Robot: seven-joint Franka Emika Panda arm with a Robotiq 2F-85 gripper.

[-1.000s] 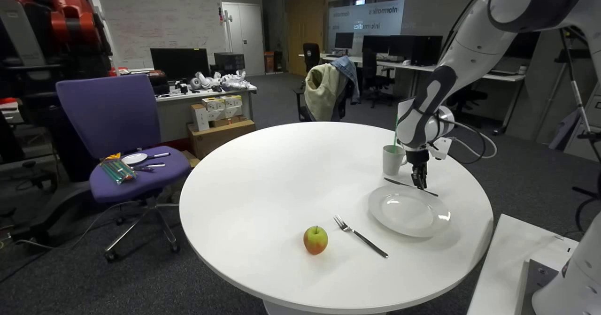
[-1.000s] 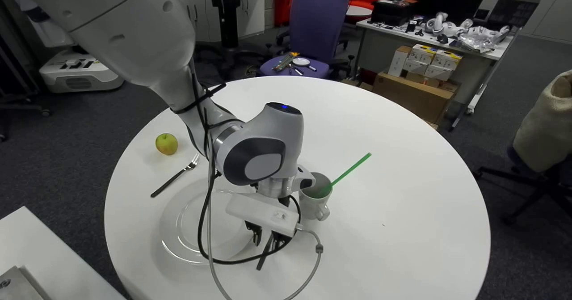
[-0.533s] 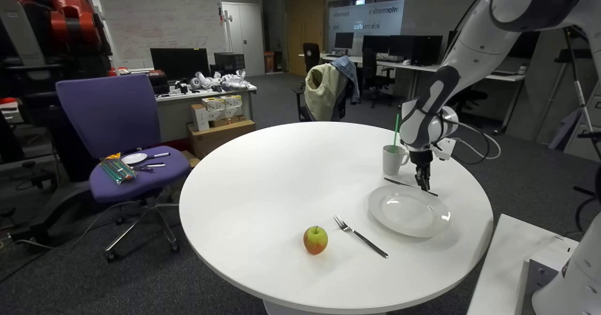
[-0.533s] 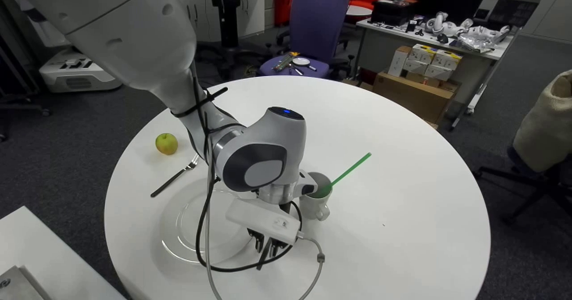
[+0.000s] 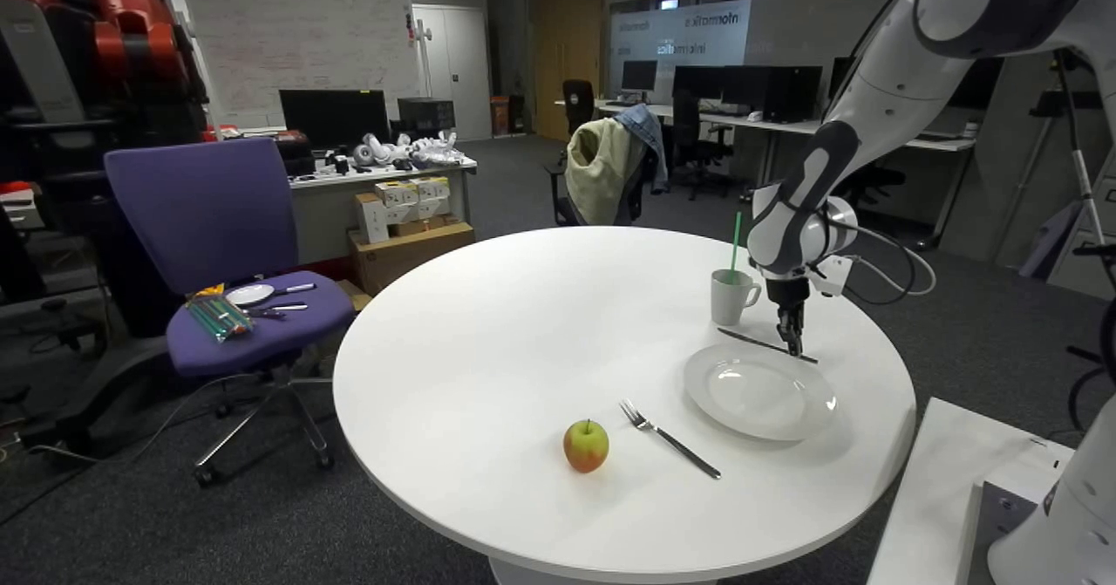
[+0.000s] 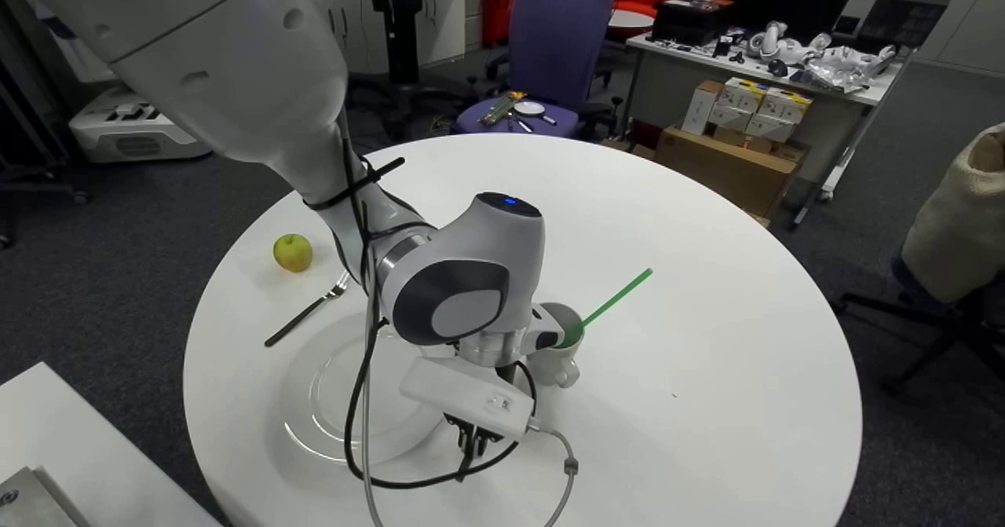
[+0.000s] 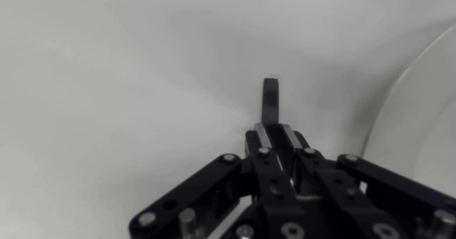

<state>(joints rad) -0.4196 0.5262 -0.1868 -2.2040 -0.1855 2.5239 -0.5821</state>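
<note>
In an exterior view a pale, smooth-sided mug (image 5: pixel 725 302) with a handle is seen standing upright on the round white table (image 5: pixel 523 332); a slender green straw (image 5: pixel 736 243) is contained in it, its upper part raised above the rim. A glossy, broad-rimmed white plate (image 5: pixel 758 391) is set near the table's edge facing the arm's base (image 5: pixel 1059 524). Between mug and plate a slim, straight knife (image 5: pixel 751 341) is placed, its flat dark handle gripped by the gripper (image 7: pixel 272 125), whose jaws are brought narrowly together on either side of it. Whether the knife is lifted off the tabletop cannot be told. Beside the plate, a fork (image 5: pixel 670 439) with shiny metal tines and a dark handle is laid, and beside it a rounded yellow-green apple (image 5: pixel 586 445), flushed with red, is placed nearer the table's edge. On the purple chair (image 5: pixel 279 336) a clear packet (image 5: pixel 220 316) with slim green items inside is laid.
</note>
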